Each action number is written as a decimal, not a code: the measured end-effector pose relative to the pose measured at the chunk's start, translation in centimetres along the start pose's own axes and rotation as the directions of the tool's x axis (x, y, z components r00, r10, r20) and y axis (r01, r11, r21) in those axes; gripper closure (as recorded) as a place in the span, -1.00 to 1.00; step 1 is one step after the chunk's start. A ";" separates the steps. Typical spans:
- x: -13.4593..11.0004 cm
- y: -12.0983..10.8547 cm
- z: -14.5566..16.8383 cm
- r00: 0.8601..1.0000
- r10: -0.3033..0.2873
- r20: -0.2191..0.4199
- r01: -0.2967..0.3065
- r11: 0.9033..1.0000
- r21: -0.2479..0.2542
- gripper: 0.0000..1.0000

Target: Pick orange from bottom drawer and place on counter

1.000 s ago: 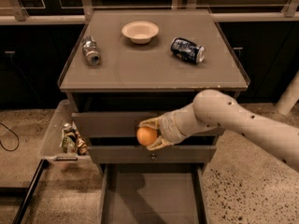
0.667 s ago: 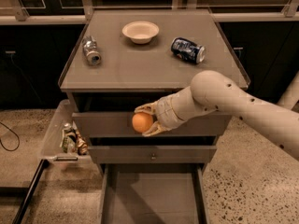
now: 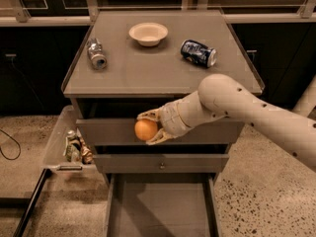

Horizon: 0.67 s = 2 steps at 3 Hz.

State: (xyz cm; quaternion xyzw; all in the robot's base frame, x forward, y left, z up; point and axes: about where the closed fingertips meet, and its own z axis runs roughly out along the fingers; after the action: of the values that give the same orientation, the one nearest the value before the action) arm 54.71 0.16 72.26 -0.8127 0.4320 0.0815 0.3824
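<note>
speckled stone floor, dark cabinets behind

1. This looks like a robot test lab: a lone grey-brown drawer cabinet stands on a bare speckled floor.
2. A loose black cable trails over that floor, and dark cupboards line the wall behind.
3. The gripper clasps the orange just in front of the upper drawer fronts.

No legible text or brand anywhere; the blue can on the tabletop, beyond and right of the pincer clasping the orange, has unreadable print.
</note>
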 end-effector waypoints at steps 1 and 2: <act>-3.5 -0.6 -1.9 0.997 -0.069 0.032 0.068 0.997 0.026 1.00; -6.4 -3.4 -5.7 0.993 -0.114 0.016 0.113 0.990 0.086 1.00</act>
State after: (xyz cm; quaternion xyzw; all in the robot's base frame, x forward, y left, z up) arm 52.30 1.44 81.02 -0.8180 0.3842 0.0496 0.4253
